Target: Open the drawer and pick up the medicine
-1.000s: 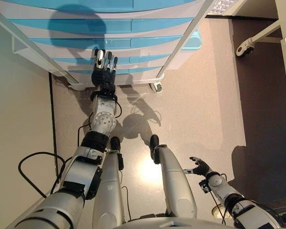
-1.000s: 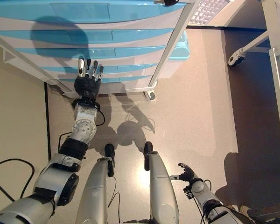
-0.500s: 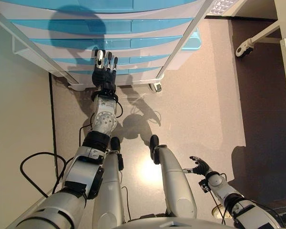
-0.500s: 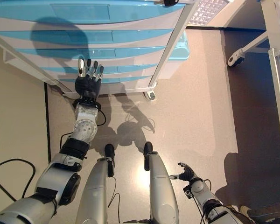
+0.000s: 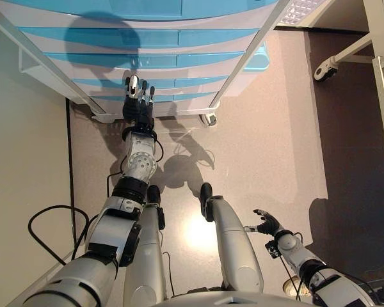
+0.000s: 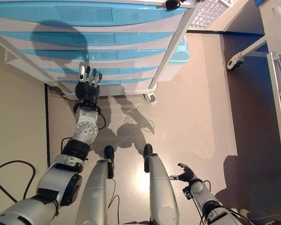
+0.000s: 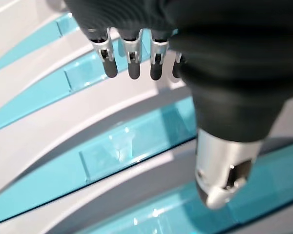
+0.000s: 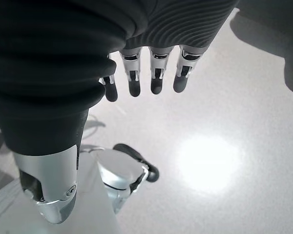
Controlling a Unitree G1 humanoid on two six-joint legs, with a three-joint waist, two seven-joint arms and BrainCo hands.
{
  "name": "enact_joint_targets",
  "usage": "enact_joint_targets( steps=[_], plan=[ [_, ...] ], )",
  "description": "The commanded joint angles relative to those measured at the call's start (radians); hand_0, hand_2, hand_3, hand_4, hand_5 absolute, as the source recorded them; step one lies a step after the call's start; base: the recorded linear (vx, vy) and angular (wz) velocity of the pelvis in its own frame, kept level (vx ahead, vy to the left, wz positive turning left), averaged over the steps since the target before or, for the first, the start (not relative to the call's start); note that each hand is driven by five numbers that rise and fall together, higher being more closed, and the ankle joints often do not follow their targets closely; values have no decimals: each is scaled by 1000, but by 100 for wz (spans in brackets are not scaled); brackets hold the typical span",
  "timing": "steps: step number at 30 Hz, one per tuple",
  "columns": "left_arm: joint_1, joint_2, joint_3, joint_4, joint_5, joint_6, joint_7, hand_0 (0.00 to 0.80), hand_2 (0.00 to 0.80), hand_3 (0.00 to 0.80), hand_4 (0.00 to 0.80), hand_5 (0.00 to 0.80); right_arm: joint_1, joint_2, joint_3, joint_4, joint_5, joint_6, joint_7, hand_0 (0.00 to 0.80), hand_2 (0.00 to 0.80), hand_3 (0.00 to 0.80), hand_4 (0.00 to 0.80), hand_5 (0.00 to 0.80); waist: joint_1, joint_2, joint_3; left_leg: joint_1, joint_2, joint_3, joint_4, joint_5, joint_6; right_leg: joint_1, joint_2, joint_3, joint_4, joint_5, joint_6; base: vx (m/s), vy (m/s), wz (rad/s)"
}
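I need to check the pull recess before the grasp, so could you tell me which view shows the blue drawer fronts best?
The left wrist view: the translucent blue drawer fronts fill it, inset panels clear, past the open left hand. Both eye views show the whole stack from above, small and foreshortened. The right wrist view shows the right hand and a robot leg over the floor.

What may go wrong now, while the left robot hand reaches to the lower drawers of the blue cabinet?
1. The left robot hand has straight fingers in front of closely stacked drawers, all shut; it may hook the wrong drawer.
2. The cabinet stands on a wheel, so pulling may roll it instead of opening a drawer.
3. No medicine shows yet; the chosen drawer may not hold it.
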Motion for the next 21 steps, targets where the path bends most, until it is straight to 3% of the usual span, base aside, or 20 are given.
enact_joint_targets(
  steps=[1, 11, 21],
  plan=[
    [-24, -33, 20, 15, 58, -16, -7, 0, 0, 0, 0, 0, 44, -33, 5, 0, -1, 2, -21, 0, 0, 0, 0, 0, 1, 32, -32, 10, -22, -11, 4, -45, 31, -16, 1, -6, -118, 137, 18, 0, 0, 0],
    [-11, -31, 17, 12, 77, -6, -15, 0, 0, 0, 0, 0, 52, -36, -5, 6, -2, 4, -25, 0, 0, 0, 0, 0, 4, 32, -25, 12, -22, -14, -1, -36, 28, -14, 1, -11, -119, 141, 17, 0, 0, 0],
    [-77, 25, -63, -129, 55, 18, -100, 0, 0, 0, 0, 0, 66, -61, -5, 7, -5, 8, 9, 0, 0, 0, 0, 0, 4, 49, -28, 10, -27, -19, -4, -29, 26, -12, -3, -12, -121, 145, 19, 0, 0, 0]
  ],
)
